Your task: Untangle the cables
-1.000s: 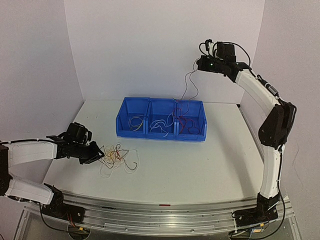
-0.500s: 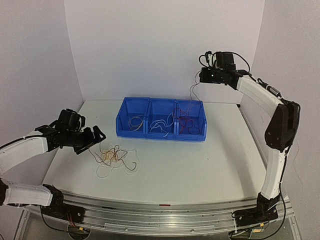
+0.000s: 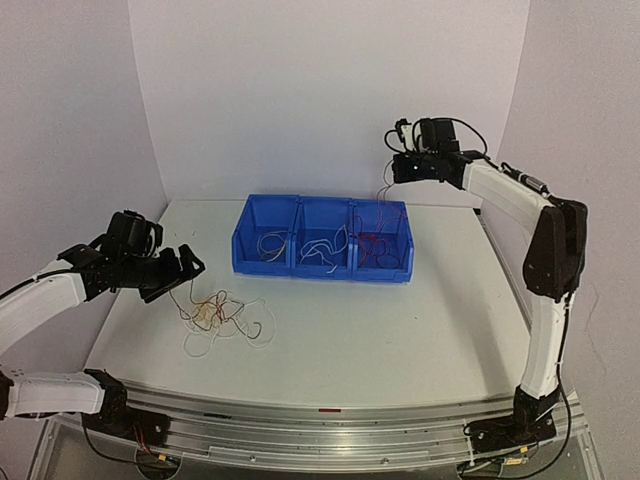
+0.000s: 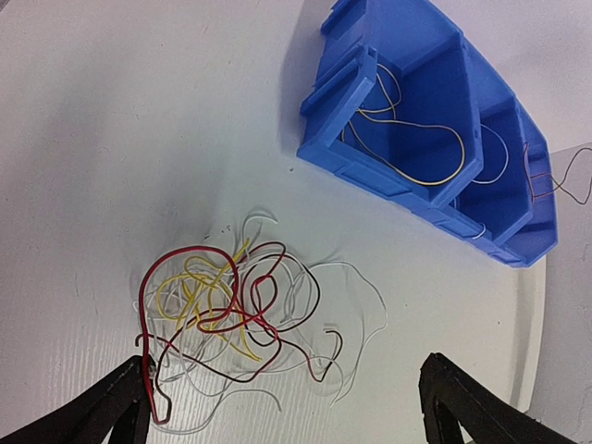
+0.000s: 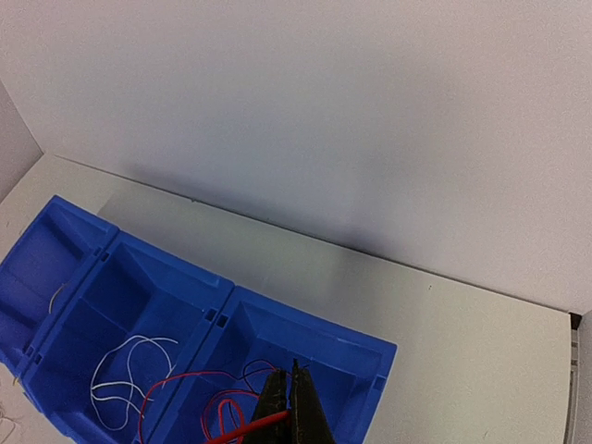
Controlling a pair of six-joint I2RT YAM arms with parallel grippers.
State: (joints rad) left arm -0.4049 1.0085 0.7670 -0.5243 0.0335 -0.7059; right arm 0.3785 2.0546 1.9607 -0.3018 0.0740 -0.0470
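A tangle of red, white and yellow cables [image 3: 222, 318] lies on the table, left of centre. My left gripper [image 3: 185, 265] hovers just left of it, open, with a red cable still caught on its left finger. In the left wrist view the tangle [image 4: 231, 314] lies between and ahead of the spread fingers [image 4: 125, 393], and a red loop [image 4: 148, 370] runs beside the left one. My right gripper [image 3: 393, 170] is high above the blue bin's right compartment. It [image 5: 294, 379] is shut on a red cable [image 5: 250, 427] that hangs down into that compartment.
The blue three-compartment bin [image 3: 322, 265] stands mid-table. Its left compartment holds a yellow-tan cable [image 4: 416, 166], the middle white ones [image 5: 129, 370], the right red ones [image 3: 375, 245]. White walls close in the table at the back and sides.
My left gripper opened, let go of most of the tangle and drew back up and to the left. My right arm came lower, bringing its hanging cable over the right compartment.
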